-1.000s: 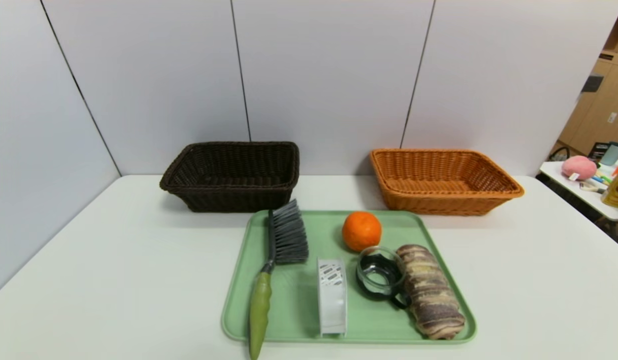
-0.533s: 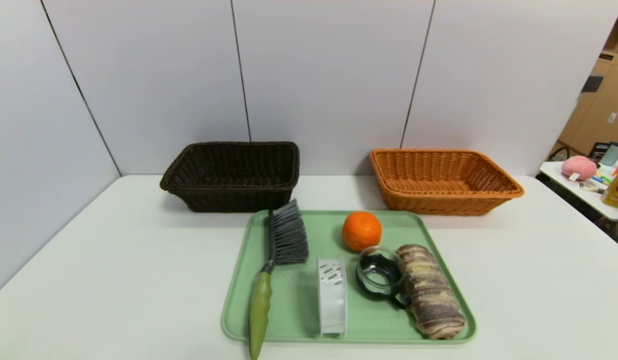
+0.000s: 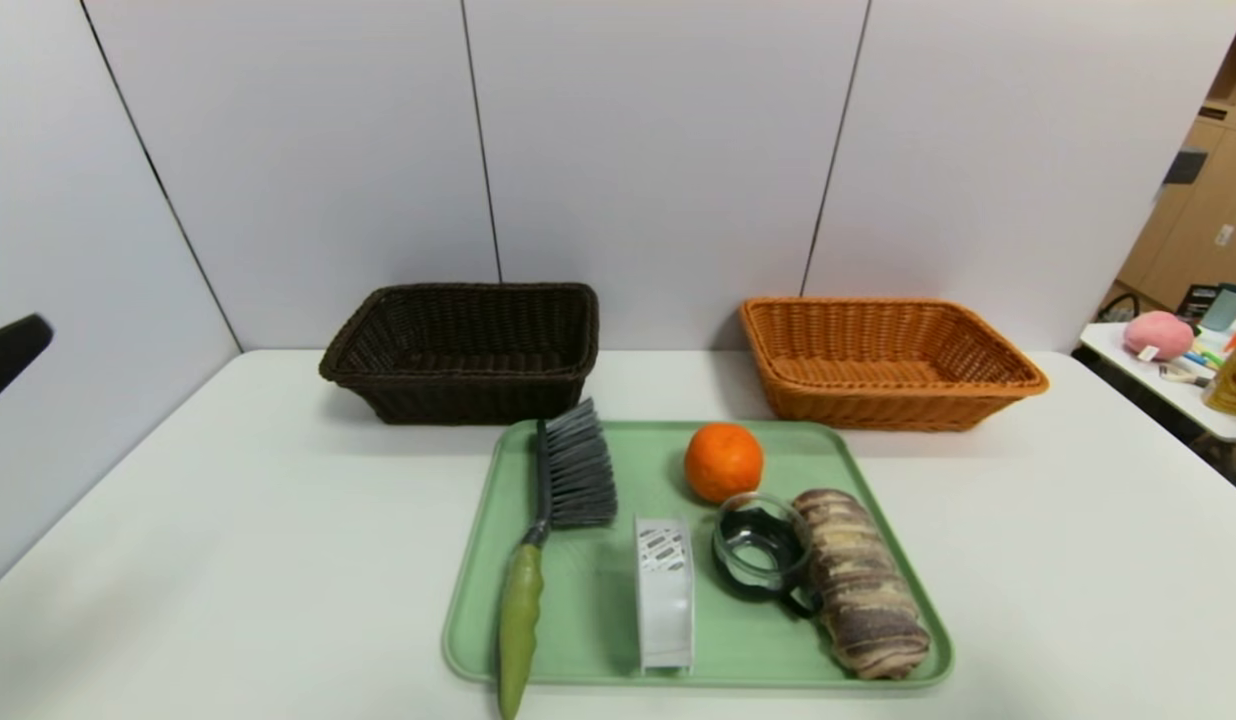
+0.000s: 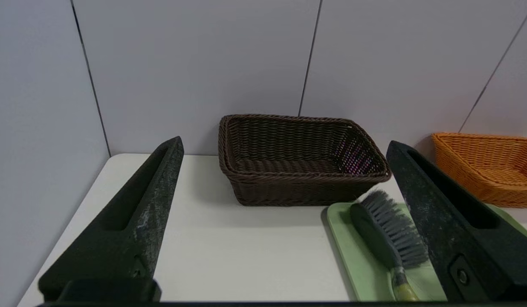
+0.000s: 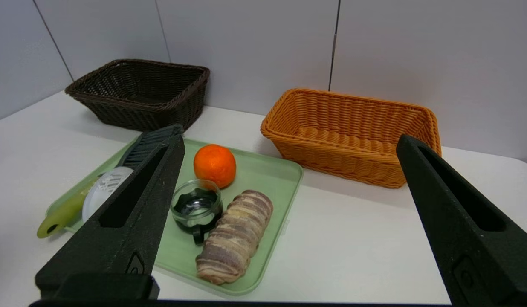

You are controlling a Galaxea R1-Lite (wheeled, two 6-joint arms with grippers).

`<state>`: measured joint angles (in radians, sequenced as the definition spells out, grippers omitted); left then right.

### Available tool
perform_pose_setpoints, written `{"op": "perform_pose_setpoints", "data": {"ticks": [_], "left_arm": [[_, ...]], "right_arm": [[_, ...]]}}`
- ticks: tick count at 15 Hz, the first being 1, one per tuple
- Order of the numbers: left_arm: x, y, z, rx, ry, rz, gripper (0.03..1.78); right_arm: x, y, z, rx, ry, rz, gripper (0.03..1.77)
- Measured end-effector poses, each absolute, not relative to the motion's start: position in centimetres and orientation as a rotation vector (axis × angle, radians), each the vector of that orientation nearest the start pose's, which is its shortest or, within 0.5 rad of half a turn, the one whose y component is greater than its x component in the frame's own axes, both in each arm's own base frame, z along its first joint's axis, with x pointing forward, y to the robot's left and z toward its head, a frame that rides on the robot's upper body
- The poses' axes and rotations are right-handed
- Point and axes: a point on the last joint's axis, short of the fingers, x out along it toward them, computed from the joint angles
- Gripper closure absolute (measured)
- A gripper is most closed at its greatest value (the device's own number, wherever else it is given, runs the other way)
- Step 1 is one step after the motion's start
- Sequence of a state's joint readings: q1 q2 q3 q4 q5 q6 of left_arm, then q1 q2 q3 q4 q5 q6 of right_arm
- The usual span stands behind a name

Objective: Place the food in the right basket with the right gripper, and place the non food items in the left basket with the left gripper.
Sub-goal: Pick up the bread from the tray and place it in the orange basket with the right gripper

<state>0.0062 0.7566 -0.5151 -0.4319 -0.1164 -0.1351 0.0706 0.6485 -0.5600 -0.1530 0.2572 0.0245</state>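
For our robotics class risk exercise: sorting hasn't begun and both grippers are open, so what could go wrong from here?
1. The glass cup touches the striped bread roll; lifting the roll may tip it.
2. The orange could roll when pinched.
3. The brush handle overhangs the green tray edge, so a nudge may swing it off.

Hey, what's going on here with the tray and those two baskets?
Nothing has been sorted yet. The brush, white spool, glass cup, orange and striped roll all lie on the green tray. The dark brown basket and orange-tan basket behind it hold nothing. The left gripper and right gripper hang above the table with jaws open, holding nothing.
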Motion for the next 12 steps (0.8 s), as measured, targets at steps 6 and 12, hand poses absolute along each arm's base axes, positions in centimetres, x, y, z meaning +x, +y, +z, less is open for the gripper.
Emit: {"op": "perform_pose_setpoints", "data": {"ticks": [6, 12], "left_arm": [[18.1, -0.4, 27.2, -0.12, -0.107, -0.14, 0.12], [22.4, -0.7, 24.6, -0.07, 0.049, -0.141, 0.12]], "right_arm": [[13.9, 1.7, 28.5, 0.015, 0.028, 0.348, 0.09], [18.9, 5.1, 26.9, -0.016, 0.394, 0.503, 0.09]]}}
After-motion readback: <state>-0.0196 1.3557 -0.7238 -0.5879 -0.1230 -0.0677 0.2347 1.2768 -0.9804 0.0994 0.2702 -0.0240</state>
